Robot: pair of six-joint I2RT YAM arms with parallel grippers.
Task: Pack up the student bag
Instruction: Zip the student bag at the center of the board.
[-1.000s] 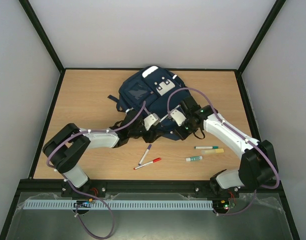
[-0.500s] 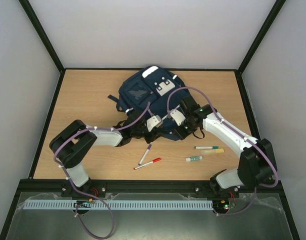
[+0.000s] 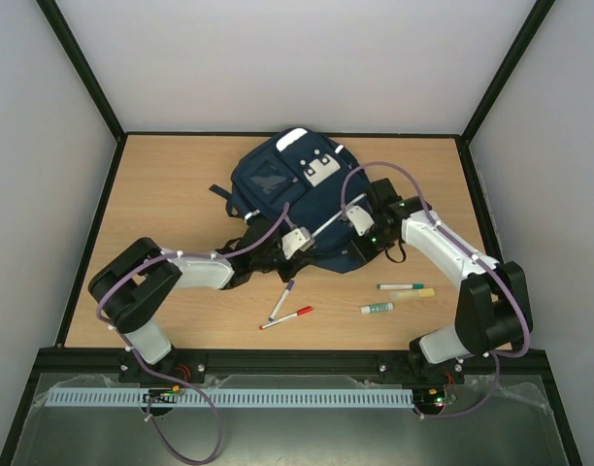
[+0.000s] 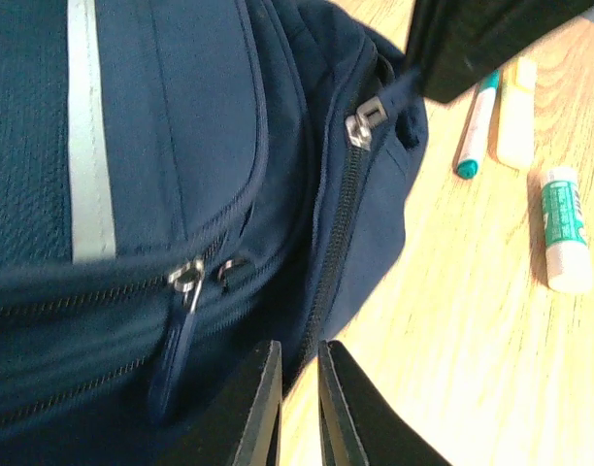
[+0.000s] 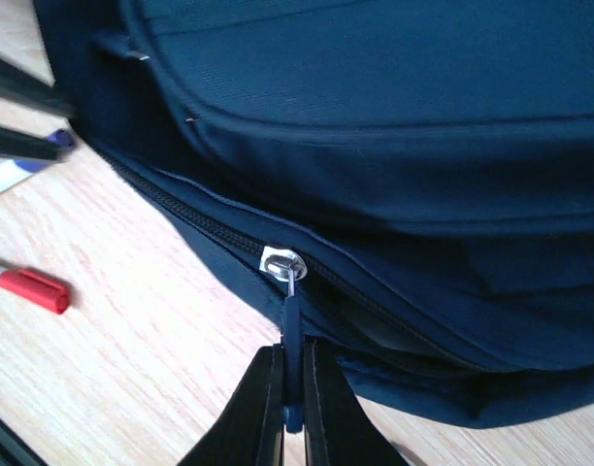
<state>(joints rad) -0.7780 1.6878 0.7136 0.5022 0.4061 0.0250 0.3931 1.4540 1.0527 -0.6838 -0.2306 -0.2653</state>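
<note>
The student bag (image 3: 278, 184), navy with a white stripe, lies at the table's back middle. My left gripper (image 3: 309, 249) is at its near edge. In the left wrist view the jaws (image 4: 299, 379) stand almost together, with the bag's lower seam (image 4: 321, 291) between their tips. My right gripper (image 3: 363, 239) is at the bag's near right side. It (image 5: 291, 388) is shut on the blue zipper pull (image 5: 292, 330), which hangs from the silver slider (image 5: 282, 262). That slider (image 4: 365, 121) and the dark right fingers (image 4: 472, 39) also show in the left wrist view.
On the wood in front of the bag lie a purple marker (image 3: 281, 299) and a red pen (image 3: 286, 317). To the right lie a green-capped pen (image 3: 401, 286), a yellow highlighter (image 3: 418, 293) and a glue stick (image 3: 377, 308). Dark straps (image 3: 219, 191) trail off the bag's left side.
The left jaws have closed from wide apart to nearly together at the bag's near edge. The right gripper has shifted back and to the right with the zipper pull.
</note>
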